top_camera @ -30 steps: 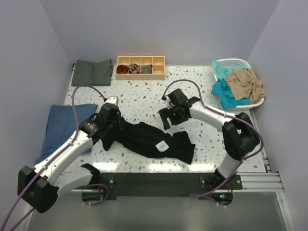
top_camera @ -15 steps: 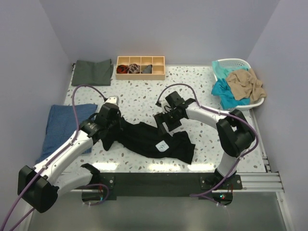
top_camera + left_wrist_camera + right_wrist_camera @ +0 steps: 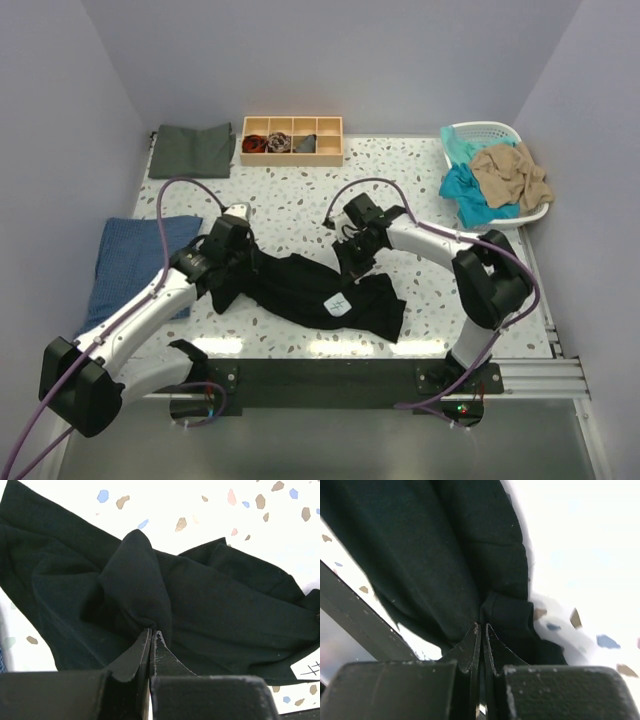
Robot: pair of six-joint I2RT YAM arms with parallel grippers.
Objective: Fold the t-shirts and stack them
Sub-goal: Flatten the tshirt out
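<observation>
Where the black t-shirt [image 3: 320,290] lies crumpled on the near middle of the speckled desk [image 3: 300,205], both arms reach down into it. The left tool [image 3: 151,632] is clenched on a raised fold at the shirt's left end. Its wrist view shows the two fingers pressed together with cloth pinched at the tips, though from above those tips are lost against the dark fabric. The right tool [image 3: 481,627] is clenched on a bunched roll at the shirt's far edge, right of the middle; the desk behind it is washed out and blurred in its wrist view.

A white tag [image 3: 339,303] with a dark mark lies on the shirt, cut off by the frame edge in the left wrist view. Sleeves and collar cannot be told apart in the heap.

At the far left lies a folded dark grey-green t-shirt [image 3: 190,150], just beside a wooden tray [image 3: 292,158] whose contents are too small to make out. The white basket [image 3: 480,128] at the far right holds a teal t-shirt [image 3: 465,188], partly buried under a tan t-shirt [image 3: 512,170]. A blue cloth [image 3: 135,260] at the left edge is partly hidden by the left arm.
</observation>
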